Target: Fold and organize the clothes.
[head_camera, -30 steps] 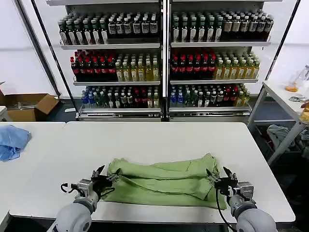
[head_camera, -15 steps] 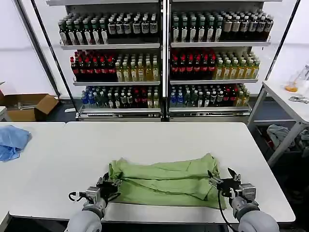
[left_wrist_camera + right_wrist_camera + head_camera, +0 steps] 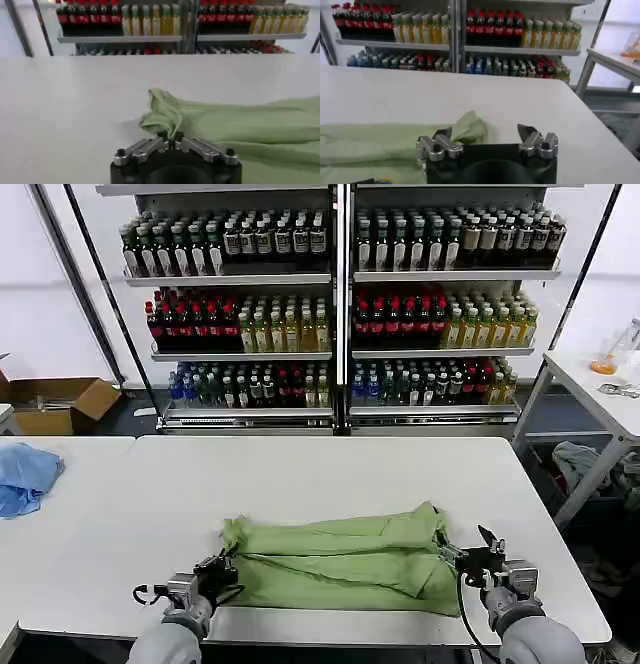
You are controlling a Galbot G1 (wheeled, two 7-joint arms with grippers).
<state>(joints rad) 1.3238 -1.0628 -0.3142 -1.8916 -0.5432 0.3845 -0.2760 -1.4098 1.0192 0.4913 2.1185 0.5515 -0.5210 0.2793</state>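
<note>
Left gripper lowered and closed since earlier: now pinched on shirt [image 3: 340, 556] edge, right gripper [image 3: 478, 552] spread, empty; folded lengthwise, crosswise fold left.

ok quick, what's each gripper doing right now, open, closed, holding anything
Left gripper: shut on the T-shirt, at its left end.
Right gripper: open, holding nothing, beside the T-shirt's right end.

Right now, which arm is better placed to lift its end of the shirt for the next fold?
Probably the left gripper: it appears shut on the shirt's bunched corner. The right gripper sits open beside its end, holding nothing.
</note>
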